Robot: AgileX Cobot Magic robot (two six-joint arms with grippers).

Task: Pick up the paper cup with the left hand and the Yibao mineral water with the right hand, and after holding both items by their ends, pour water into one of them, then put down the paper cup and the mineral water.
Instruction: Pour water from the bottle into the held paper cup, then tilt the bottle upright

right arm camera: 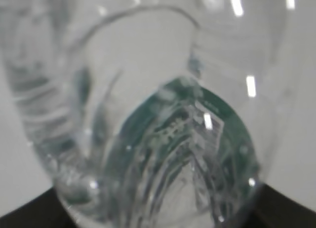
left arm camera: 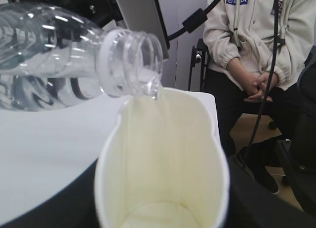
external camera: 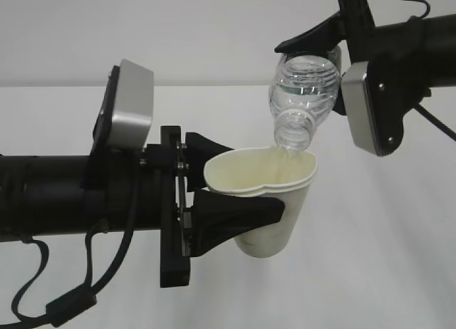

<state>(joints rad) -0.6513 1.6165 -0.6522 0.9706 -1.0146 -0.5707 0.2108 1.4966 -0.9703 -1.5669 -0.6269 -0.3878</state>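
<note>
While tilted bottle (external camera: 305, 94) pours, paper cup (external camera: 274, 201) sits squeezed between left fingers (external camera: 235, 215).

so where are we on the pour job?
Done: left hand holds the paper cup, right hand holds the Yibao mineral water, both off the table. In hand: bottle tipped, mouth at the cup rim, water running in. Left: finish, set both down.

Yibao mineral water (right arm camera: 163, 139) blurred, cropped
</note>
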